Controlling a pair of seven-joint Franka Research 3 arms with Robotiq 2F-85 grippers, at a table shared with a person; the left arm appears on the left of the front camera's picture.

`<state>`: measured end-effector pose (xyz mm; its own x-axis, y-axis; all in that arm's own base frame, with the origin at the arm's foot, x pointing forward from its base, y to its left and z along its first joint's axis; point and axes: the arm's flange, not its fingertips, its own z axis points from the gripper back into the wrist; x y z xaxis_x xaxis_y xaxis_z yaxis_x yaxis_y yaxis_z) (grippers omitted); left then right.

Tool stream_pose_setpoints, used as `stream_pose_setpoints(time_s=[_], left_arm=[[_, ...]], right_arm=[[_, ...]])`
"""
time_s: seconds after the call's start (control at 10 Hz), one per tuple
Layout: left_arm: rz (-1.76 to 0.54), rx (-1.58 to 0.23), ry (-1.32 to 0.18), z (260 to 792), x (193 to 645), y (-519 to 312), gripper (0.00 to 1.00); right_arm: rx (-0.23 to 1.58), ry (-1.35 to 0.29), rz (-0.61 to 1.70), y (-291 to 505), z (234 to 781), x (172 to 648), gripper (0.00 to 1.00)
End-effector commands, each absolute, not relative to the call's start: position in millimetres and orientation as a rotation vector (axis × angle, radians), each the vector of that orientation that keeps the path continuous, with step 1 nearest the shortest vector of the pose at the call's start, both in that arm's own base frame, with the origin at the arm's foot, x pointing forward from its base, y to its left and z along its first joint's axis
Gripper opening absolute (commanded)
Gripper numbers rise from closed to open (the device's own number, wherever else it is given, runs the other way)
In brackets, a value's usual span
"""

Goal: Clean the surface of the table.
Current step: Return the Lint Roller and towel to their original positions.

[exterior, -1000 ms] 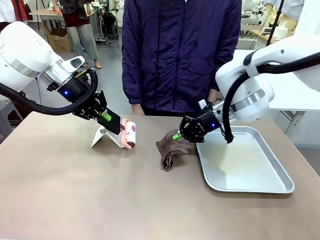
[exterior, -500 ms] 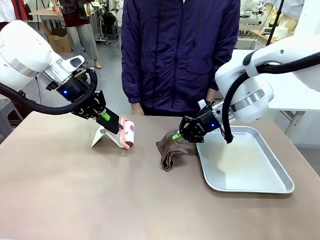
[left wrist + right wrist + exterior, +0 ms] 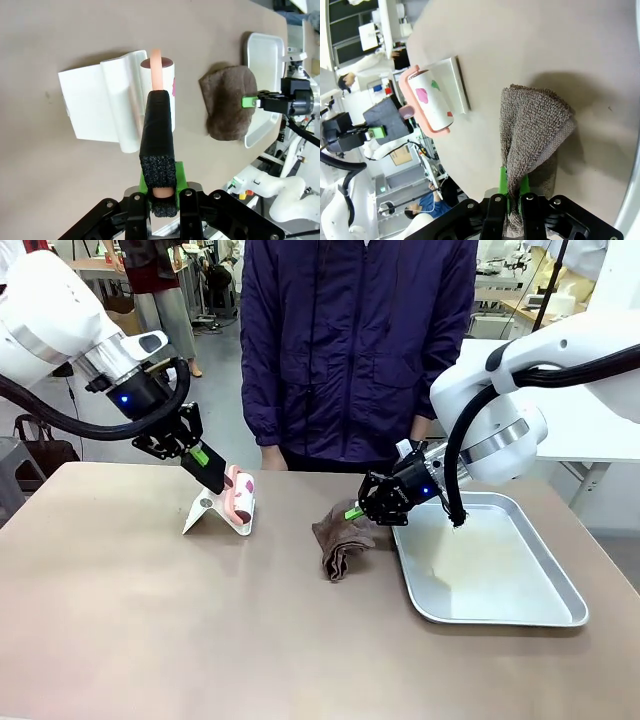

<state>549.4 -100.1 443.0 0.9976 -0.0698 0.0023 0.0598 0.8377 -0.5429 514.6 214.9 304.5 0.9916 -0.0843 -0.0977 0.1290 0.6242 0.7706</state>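
Note:
My left gripper [image 3: 207, 464] is shut on the black foam handle [image 3: 157, 130] of a lint roller [image 3: 240, 497], a white roll with pink blotches in a pink frame. The roller hangs just over its white stand [image 3: 205, 513] at the back left of the brownish table [image 3: 200, 640]. In the left wrist view the roller [image 3: 168, 82] lies at the right edge of the stand [image 3: 90, 110]. My right gripper [image 3: 356, 512] is shut on a brown towel [image 3: 338, 537] that rests bunched on the table beside the tray. In the right wrist view the green pads [image 3: 504, 186] pinch the towel [image 3: 535, 135].
A shallow metal tray [image 3: 560, 592] lies on the table's right side, its left rim close to the towel. A person in a dark purple jacket [image 3: 355, 350] stands at the far edge. The front half of the table is bare.
My left arm has drawn up and to the left, carrying the lint roller left over its white stand and turning it more edge-on. The right arm and towel have stayed put.

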Motion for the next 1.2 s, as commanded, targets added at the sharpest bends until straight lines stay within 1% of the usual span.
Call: stream_pose_setpoints(time_s=[0.0, 0.4, 0.8, 0.9, 1.0, 1.1], left_arm=[[-0.031, -0.542, 0.058, 442.2, 563.6, -105.3, 0.22], [0.027, -0.519, 0.123, 432.5, 583.6, -104.7, 0.22], [0.049, -0.503, 0.150, 425.7, 593.6, -102.2, 0.22], [0.045, -0.501, 0.150, 425.2, 593.7, -101.9, 0.47], [0.045, -0.492, 0.153, 424.9, 593.8, -101.6, 0.81], [0.055, -0.492, 0.154, 425.5, 593.5, -100.1, 1.00]], right_arm=[[0.887, 0.054, -0.121, 216.2, 304.4, 513.9, 0.08], [0.887, 0.054, -0.121, 216.2, 304.4, 513.9, 0.08], [0.887, 0.054, -0.121, 216.2, 304.4, 513.9, 0.08], [0.888, 0.054, -0.122, 214.9, 304.5, 514.6, 0.08], [0.896, 0.079, -0.100, 214.1, 303.7, 513.9, 0.68], [0.904, 0.085, -0.116, 213.6, 303.7, 514.5, 0.67]])
